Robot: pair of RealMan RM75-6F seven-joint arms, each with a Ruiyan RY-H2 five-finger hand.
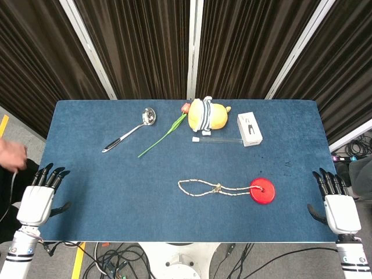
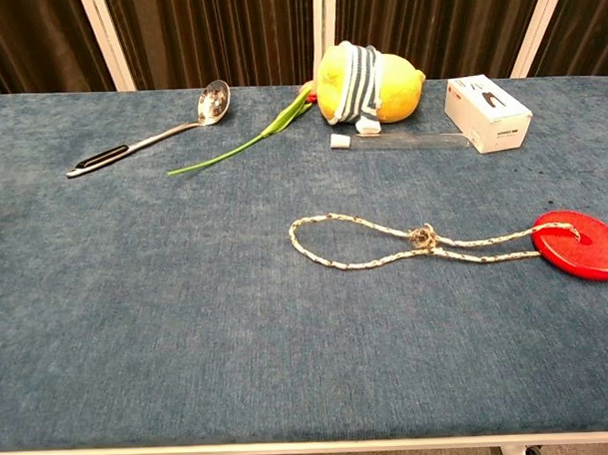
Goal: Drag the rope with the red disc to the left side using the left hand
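**K:** Currently parked. Left hand (image 1: pixel 36 200) at the near-left table corner, fingers apart and extended, holding nothing. Right hand (image 1: pixel 340 206) mirrored at the near-right corner, same released state. Neither visible in chest view.

**M:** Location of the target?

**K:** Rope (image 1: pixel 216 188) lying flat, centre-right on the blue table (image 1: pixel 116 197), nearer the front edge. Loop end pointing left, knot midway, red disc (image 1: pixel 262 190) on the right end. Well apart from the left hand, nothing touching it.

**M:** Loop toward the left hand, handy. Probably laid that way for the grab.

**K:** Likely. Loop end as the closest grab point for a leftward drag, disc trailing behind. Task not started, judging by the layout.

**M:** Clutter?

**K:** All along the far side: ladle (image 1: pixel 129 135) far-left, artificial tulip (image 1: pixel 164 135) beside it, yellow plush toy in a striped top (image 1: pixel 207 114) at centre, clear ruler-like strip (image 1: pixel 218 139) just in front of the toy, white box (image 1: pixel 249 128) to the right. Well clear of the drag path. Somebody's hand (image 1: pixel 11 156) at the left frame edge, off the table.

**M:** Risks?

**K:** Thin rope on fabric, hard to pinch. Possible slip, or loop collapsing before the disc moves.
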